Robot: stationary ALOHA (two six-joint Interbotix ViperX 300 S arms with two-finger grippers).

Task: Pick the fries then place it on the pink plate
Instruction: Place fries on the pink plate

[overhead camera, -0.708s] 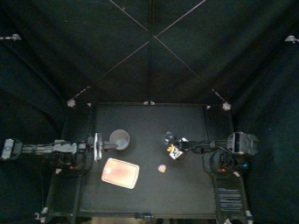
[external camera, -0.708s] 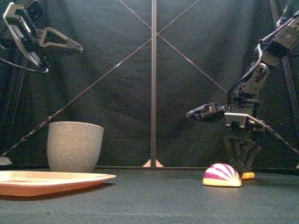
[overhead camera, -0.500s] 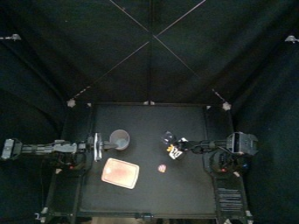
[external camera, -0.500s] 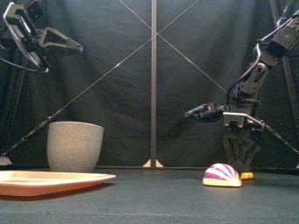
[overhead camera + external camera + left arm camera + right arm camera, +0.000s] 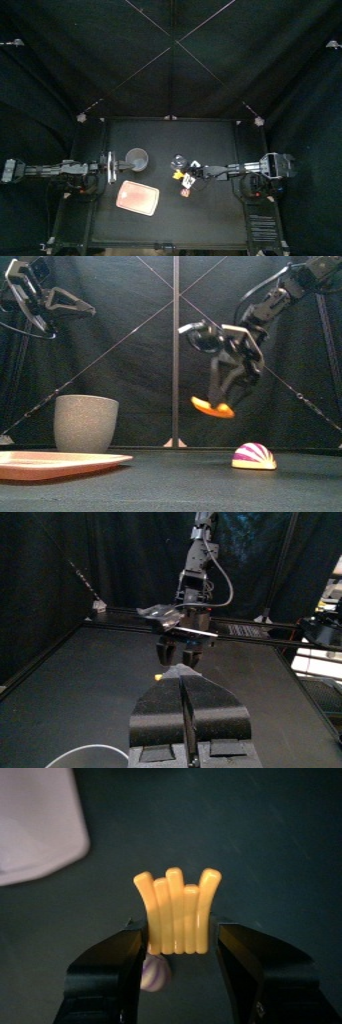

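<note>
The yellow fries [image 5: 211, 407] hang in the air above the table's middle, with my right gripper [image 5: 217, 399] shut on them. In the right wrist view the fries [image 5: 177, 910] stand upright between the jaws of my right gripper [image 5: 177, 930]. From above, the fries [image 5: 178, 175] are right of the grey cup and behind the pink plate's right corner. The flat pink plate [image 5: 138, 197] lies front left; the front view shows its rim [image 5: 60, 463] low at the left. My left gripper [image 5: 189, 704] is shut on nothing and rests at the table's left edge [image 5: 103, 170].
A tall grey speckled cup [image 5: 86, 422] stands behind the plate [image 5: 136, 157]. A small pink and white domed toy [image 5: 254, 456] lies on the table right of the plate [image 5: 186, 191], below the held fries.
My right gripper has risen from beside the domed toy with the fries in it and moved left toward the table's middle. The left arm has not moved.
</note>
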